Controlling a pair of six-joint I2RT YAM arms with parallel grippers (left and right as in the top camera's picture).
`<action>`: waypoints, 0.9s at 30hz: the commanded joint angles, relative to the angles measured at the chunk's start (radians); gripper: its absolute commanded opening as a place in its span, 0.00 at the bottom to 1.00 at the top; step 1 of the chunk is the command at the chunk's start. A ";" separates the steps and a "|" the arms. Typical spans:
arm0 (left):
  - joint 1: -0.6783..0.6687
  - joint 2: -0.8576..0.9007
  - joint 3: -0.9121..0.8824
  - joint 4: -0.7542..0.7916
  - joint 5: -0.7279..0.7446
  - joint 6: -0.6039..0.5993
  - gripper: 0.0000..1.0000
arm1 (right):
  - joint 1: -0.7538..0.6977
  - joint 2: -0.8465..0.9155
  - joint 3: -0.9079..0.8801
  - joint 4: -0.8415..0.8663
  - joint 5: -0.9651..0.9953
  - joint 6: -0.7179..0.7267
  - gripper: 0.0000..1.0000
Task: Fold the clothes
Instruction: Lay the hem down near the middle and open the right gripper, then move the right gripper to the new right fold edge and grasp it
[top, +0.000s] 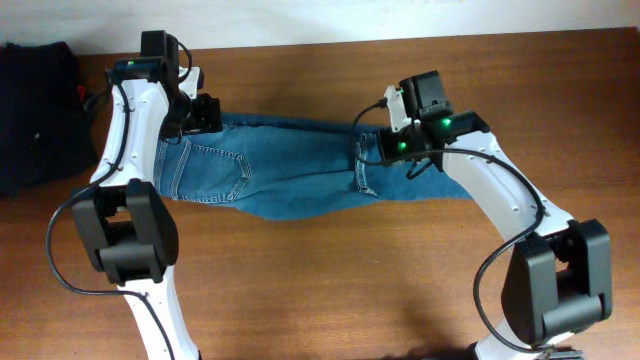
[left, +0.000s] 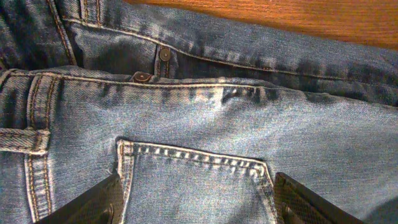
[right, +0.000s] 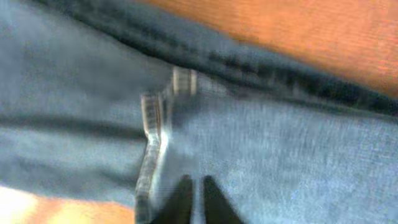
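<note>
The clothes, a pair of blue denim jeans (top: 290, 170), lie folded across the far half of the wooden table (top: 320, 290). The waist points left and a leg hem (top: 364, 172) is doubled back over the middle. My left gripper (top: 207, 110) hovers open over the waistband. In its wrist view the gripper (left: 198, 186) straddles a back pocket (left: 193, 177), with both fingers (left: 99, 202) wide apart. My right gripper (top: 368, 150) is above the doubled-back hem. In its blurred wrist view this gripper (right: 196, 186) is shut and empty, above the denim (right: 280, 155) beside the hem (right: 149, 143).
A black garment pile (top: 35, 110) lies at the table's far left corner, beyond the left arm. The jeans' right part runs under the right arm's forearm (top: 500, 190). Bare wood fills the near half of the table.
</note>
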 joint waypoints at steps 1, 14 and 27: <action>0.006 0.003 0.020 0.002 0.014 -0.002 0.77 | 0.000 0.035 -0.044 -0.011 -0.002 0.005 0.04; 0.006 0.003 0.020 -0.001 0.014 -0.002 0.77 | -0.001 0.197 -0.084 0.078 -0.056 0.008 0.04; 0.006 0.003 0.072 -0.062 0.014 -0.002 0.77 | -0.021 0.048 0.262 -0.258 0.024 -0.003 0.24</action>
